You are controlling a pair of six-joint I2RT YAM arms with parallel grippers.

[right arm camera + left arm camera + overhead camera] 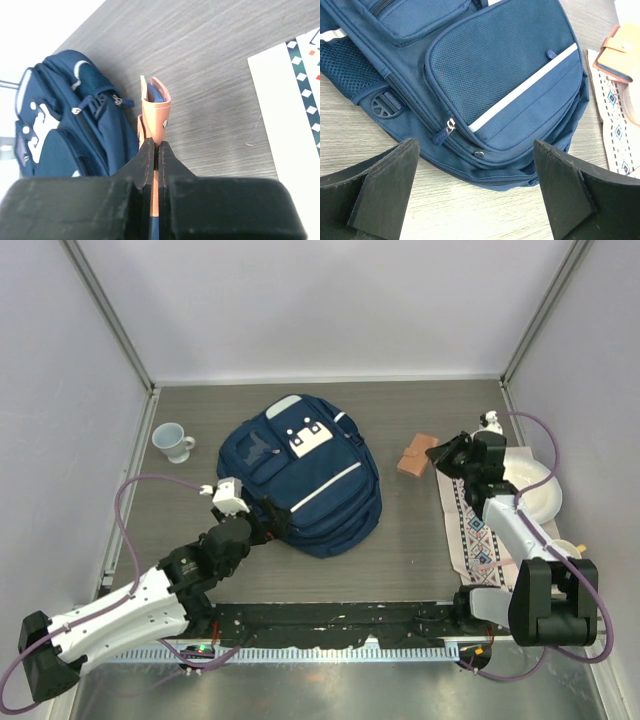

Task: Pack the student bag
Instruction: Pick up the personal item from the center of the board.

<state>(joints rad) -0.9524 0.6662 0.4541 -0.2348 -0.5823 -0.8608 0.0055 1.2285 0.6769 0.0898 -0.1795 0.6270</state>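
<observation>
The navy striped fabric backpack (300,475) lay at mid table (400,540). A tan leather wallet (156,107) was clamped by the right gripper (155,146), the left gripper (475,190) spread apart. Next, a zipped pocket (505,80) seemingly needed opening.

The left gripper (475,150) is held wide open, its arm stretched toward the table's middle; the right gripper (155,146) is pinched shut.

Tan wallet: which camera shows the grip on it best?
Right wrist: the right gripper has its jaws shut on the edge of the tan wallet, close up. Top external shows it small, right of the student bag. Left wrist catches only part at the frame edge.
</observation>
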